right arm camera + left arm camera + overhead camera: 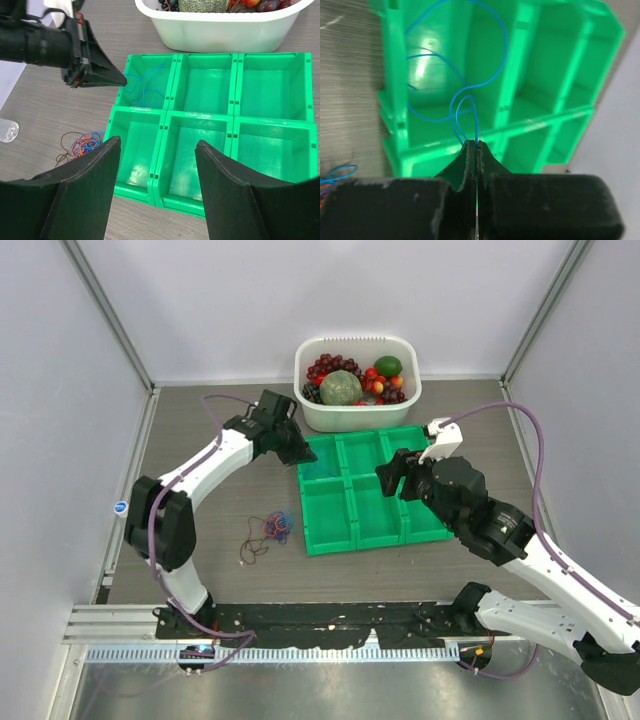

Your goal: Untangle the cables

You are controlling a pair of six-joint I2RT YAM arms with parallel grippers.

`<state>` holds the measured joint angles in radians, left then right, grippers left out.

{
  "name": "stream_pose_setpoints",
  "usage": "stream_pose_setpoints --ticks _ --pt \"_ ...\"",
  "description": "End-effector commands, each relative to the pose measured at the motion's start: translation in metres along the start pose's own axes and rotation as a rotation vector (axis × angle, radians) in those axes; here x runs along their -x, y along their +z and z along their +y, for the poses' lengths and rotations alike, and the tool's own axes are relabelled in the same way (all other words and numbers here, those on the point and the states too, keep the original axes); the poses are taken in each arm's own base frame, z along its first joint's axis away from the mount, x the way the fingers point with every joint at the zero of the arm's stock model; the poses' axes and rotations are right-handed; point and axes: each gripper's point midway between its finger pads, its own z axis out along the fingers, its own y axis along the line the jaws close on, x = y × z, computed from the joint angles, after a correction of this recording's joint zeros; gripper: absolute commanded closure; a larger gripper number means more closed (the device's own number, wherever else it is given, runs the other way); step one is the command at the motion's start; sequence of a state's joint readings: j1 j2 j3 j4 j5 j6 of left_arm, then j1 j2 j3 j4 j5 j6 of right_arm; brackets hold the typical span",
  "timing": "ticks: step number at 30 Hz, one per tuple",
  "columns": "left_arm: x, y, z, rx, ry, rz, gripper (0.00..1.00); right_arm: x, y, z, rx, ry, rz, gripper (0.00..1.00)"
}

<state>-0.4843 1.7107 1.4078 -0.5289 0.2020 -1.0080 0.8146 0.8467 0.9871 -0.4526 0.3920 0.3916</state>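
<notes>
Left gripper (473, 145), clamped on the blue cable (475, 122), apparently deposits it in the green tray (520, 60); release next; right gripper (158, 142) wide, empty.

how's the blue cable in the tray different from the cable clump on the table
The blue cable is one strand; the cable clump mixes orange, blue and dark cords. The blue cable loops in the green tray's far-left compartment; the clump lies on the table beside the tray. The left gripper pinches the blue cable; nothing touches the clump. Both are thin, limp cords.
</notes>
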Motion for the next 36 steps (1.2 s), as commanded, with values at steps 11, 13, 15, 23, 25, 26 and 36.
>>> stream_pose_setpoints --ticks 11,13,15,23,25,26,36 --pt "0.007 0.062 0.035 0.254 0.259 0.045 1.00 0.003 -0.002 -0.003 -0.014 0.003 0.005 0.34" --pt "0.002 0.061 0.035 0.256 0.281 0.085 1.00 0.000 -0.002 -0.003 -0.013 0.002 0.016 0.34" --pt "0.001 0.053 0.027 0.206 0.293 0.075 0.82 -0.005 -0.001 -0.003 -0.010 0.001 0.031 0.34" --pt "-0.003 -0.017 0.000 0.071 0.295 0.009 0.37 -0.027 0.002 0.004 0.035 0.026 0.094 0.36" --pt "-0.009 -0.035 0.001 0.054 0.292 -0.004 0.38 -0.036 0.006 0.008 0.062 -0.012 0.118 0.37" --pt "-0.011 -0.047 0.001 0.043 0.286 -0.022 0.38 -0.045 0.011 0.009 0.070 -0.031 0.148 0.37" --pt "-0.065 -0.128 0.135 0.275 0.100 -0.102 0.42 -0.090 0.050 0.107 0.397 -0.130 0.359 0.37"
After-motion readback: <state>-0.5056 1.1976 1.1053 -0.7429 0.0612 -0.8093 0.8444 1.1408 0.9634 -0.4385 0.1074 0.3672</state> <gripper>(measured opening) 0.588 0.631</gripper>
